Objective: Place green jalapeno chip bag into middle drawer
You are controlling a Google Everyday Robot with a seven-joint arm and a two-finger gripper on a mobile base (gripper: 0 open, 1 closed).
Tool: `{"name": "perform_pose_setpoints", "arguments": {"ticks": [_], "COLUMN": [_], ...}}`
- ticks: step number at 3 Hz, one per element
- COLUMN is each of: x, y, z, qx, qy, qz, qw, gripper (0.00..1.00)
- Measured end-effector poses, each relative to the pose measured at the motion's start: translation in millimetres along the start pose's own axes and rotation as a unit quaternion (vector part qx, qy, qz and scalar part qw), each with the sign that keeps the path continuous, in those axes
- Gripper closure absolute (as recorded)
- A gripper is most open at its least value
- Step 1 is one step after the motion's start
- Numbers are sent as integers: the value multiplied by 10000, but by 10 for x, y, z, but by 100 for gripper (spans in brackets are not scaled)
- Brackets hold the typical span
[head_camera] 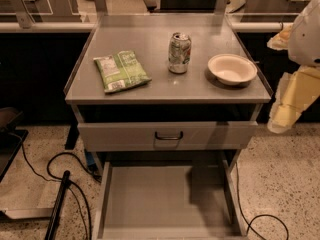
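The bag [121, 71] is seen on the tabletop [145, 34], well apart at nine o'clock from the tool [284, 115], whose opening cannot be told.

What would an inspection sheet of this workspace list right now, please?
Surface: grey cabinet top, holding three items.
Job's things: green jalapeno chip bag lies flat on the top's left; middle drawer stands open below, nothing in it.
Clutter: silver soda can upright at centre; white bowl to its right.
Grippers: gripper hangs at the right edge, beside the cabinet, apart from the bag.
Cables: black cables on the floor at left; another at lower right.
Surroundings: speckled floor; benches behind.
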State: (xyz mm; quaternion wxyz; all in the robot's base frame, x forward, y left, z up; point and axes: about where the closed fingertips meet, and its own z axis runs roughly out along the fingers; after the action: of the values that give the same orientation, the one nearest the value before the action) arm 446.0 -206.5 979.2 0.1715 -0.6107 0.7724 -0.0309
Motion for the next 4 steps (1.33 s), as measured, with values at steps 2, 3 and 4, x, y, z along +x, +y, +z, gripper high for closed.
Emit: {"name": "perform_pose_setpoints", "arguments": {"ticks": [2,3,4], "x": [-582,-583,-871], "y": [-176,-176,-229], "z": [88,88,196], "qx": [-38,-38,143], "qy": [-588,-588,-839], "qz": [-384,-384,-577], "qw": [9975,9975,9947], "gripper": [0,0,0]}}
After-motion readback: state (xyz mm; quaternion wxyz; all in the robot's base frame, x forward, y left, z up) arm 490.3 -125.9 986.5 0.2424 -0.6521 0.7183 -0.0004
